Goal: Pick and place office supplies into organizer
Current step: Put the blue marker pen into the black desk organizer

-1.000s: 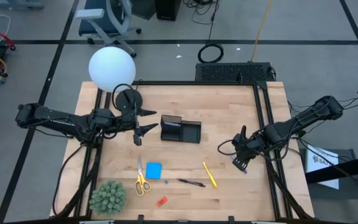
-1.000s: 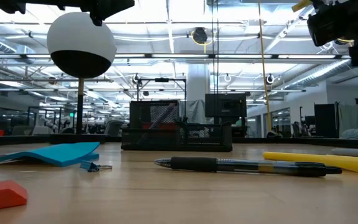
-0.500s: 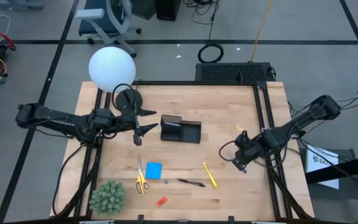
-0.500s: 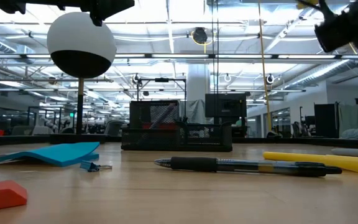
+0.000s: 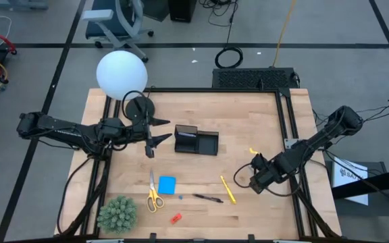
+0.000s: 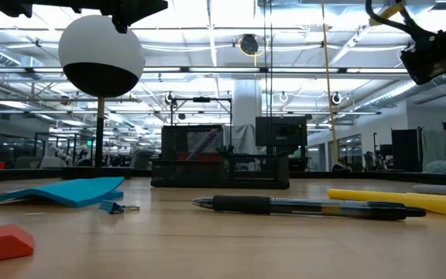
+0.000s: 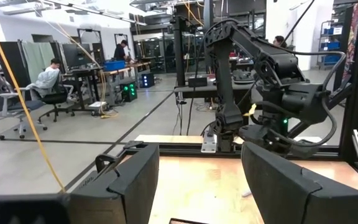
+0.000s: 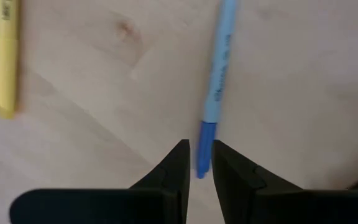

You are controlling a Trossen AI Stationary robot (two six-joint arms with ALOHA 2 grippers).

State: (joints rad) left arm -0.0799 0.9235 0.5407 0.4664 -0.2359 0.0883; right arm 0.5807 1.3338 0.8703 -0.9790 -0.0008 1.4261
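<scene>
My right gripper (image 5: 255,181) hovers over the table's right part, right of the yellow pen (image 5: 228,190). Its wrist view looks down on the bluish pen (image 8: 219,81) lying on the wood. The fingers stand a narrow gap apart (image 8: 201,146), with the pen's dark-blue end (image 8: 202,158) showing in that gap. My left gripper (image 5: 150,147) waits open, just left of the black organizer (image 5: 196,140). The black pen (image 5: 208,198), blue note pad (image 5: 167,185), yellow-handled scissors (image 5: 153,196) and red piece (image 5: 175,218) lie flat near the near edge. My right gripper points down at the bluish pen's dark-blue end (image 8: 202,168), one finger on each side of it and in line with the pen. A sliver of wood shows beside the pen, and I cannot tell whether a finger touches it. The pen lies flat on the table.
A white globe lamp (image 5: 121,74) with a round black base (image 5: 139,106) stands at the far left. A green spiky plant (image 5: 117,213) sits in the near left corner. Black frame rails (image 5: 290,135) run along the table's sides. Bare wood lies right of the organizer.
My right gripper has shifted a little toward the table's near edge, closer to the yellow pen, and the arm behind it has swung toward the near edge. The things on the table lie where they were.
</scene>
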